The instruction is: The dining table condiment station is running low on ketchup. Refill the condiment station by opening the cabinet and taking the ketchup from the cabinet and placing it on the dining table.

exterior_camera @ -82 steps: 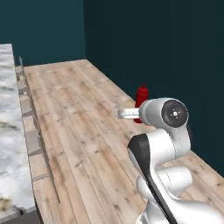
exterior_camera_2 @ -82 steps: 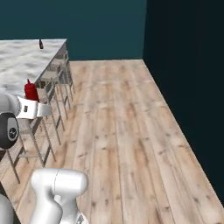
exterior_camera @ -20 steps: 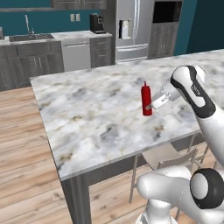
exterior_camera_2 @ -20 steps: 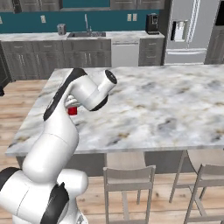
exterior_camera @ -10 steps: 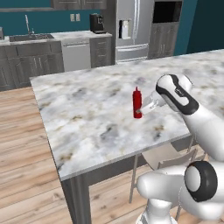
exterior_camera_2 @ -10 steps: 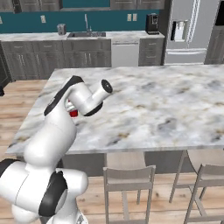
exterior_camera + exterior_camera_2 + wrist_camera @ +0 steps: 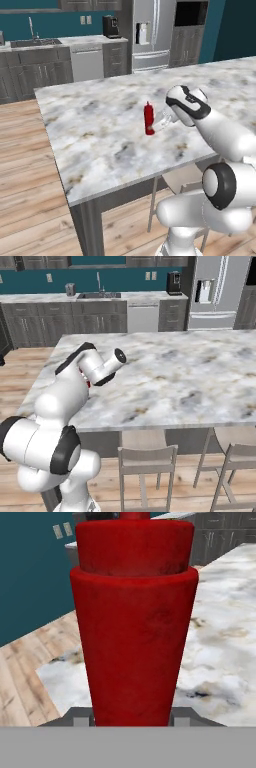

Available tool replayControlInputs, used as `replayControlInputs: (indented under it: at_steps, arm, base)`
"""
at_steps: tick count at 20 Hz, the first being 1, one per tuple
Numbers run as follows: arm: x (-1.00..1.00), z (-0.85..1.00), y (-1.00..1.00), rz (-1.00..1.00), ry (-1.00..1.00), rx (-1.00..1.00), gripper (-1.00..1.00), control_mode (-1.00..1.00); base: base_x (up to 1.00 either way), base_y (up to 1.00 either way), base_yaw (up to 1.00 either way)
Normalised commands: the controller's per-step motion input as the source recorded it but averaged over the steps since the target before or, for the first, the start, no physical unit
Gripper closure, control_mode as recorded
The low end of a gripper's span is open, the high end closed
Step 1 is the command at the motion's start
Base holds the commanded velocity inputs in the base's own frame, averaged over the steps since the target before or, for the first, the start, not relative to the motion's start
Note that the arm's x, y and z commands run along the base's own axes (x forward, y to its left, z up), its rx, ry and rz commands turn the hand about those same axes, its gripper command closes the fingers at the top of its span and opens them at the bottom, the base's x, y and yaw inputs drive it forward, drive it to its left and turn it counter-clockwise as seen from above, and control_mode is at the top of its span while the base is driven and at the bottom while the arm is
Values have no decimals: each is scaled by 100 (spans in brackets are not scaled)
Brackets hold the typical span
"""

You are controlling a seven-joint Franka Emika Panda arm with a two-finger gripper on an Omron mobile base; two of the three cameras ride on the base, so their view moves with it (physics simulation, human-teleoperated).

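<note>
Ketchup (image 7: 149, 118) is held upright over the dining table (image 7: 100, 145), the marble bench, roughly mid-slab in the left base view and a bit in from the near edge. Red squeeze bottle, nozzle up. Whether its base touches the marble or sits just off it, cannot tell.

Gripper (image 7: 161, 120) is right beside the bottle on its right side in the left base view, arm reaching in low over the bench from the lower right. Jaws are clamped on the ketchup: in the hand view the bottle (image 7: 132, 627) sits dead centre between the two dark tips at the bottom, body flush against both.

Right base view: the white arm's wrist blocks most of the bottle, just a sliver of red (image 7: 88, 383) shows behind it, over the left part of the marble bench (image 7: 190, 381).

Chairs (image 7: 146, 462) are tucked under the near side of the bench. A stainless fridge (image 7: 149, 32) stands at the back wall, with a coffee machine (image 7: 110, 26) on the grey counter next to it and a sink faucet (image 7: 31, 27) further left. A teal wall rises above the counter. Light wood plank floor (image 7: 25, 200) around the bench.
</note>
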Motion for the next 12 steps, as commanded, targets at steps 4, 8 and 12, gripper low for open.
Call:
replayControlInputs:
  at_steps: [4, 8, 12]
  arm:
    - [12, -33, 9, 0, -9, -4, 100, -100]
    - [3, -42, 8, 2, -7, -1, 100, -100]
    - [8, -42, 7, 1, -4, 0, 100, -100]
  base:
    - [0, 0, 0]
    - [0, 0, 0]
    - [0, 0, 0]
